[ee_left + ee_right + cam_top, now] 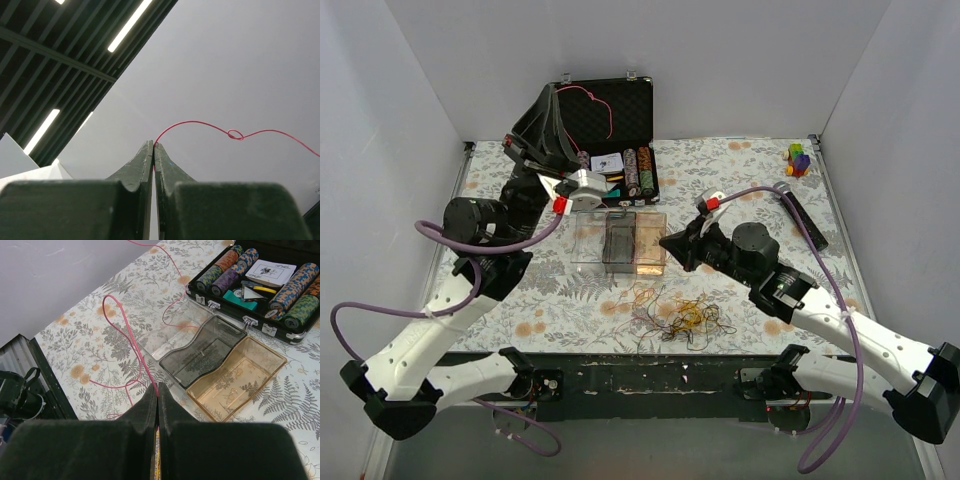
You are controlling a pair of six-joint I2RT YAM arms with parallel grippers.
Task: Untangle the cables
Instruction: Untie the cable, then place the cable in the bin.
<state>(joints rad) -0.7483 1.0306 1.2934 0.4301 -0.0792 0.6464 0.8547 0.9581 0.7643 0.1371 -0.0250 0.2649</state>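
The flower-printed table [760, 180] spreads under both my arms. At 12 o'clock on it, against the back wall, the black poker-chip case [630, 100] stands open, rolls of chips along its near edge. Just at 6 o'clock of the case, three shallow trays sit side by side and touching: a clear tray [175, 335], a smoke-grey tray [200, 355] and an amber tray [240, 372]. At 6 o'clock of those trays, near the front edge and midway between my two bases, the cables [675, 315] lie in a loose clump of yellow-orange and dark loops. My left gripper [153, 145] is raised at 10 o'clock, in front of the case lid, its fingers pressed together on a pink-red cable [200, 122] that arcs away with a small knot-like loop in it. My right gripper [157, 387] points at the amber tray from 3 o'clock, fingers likewise pinched tight on a pink-red strand that snakes off across the cloth; whether it is the same cable I cannot tell.
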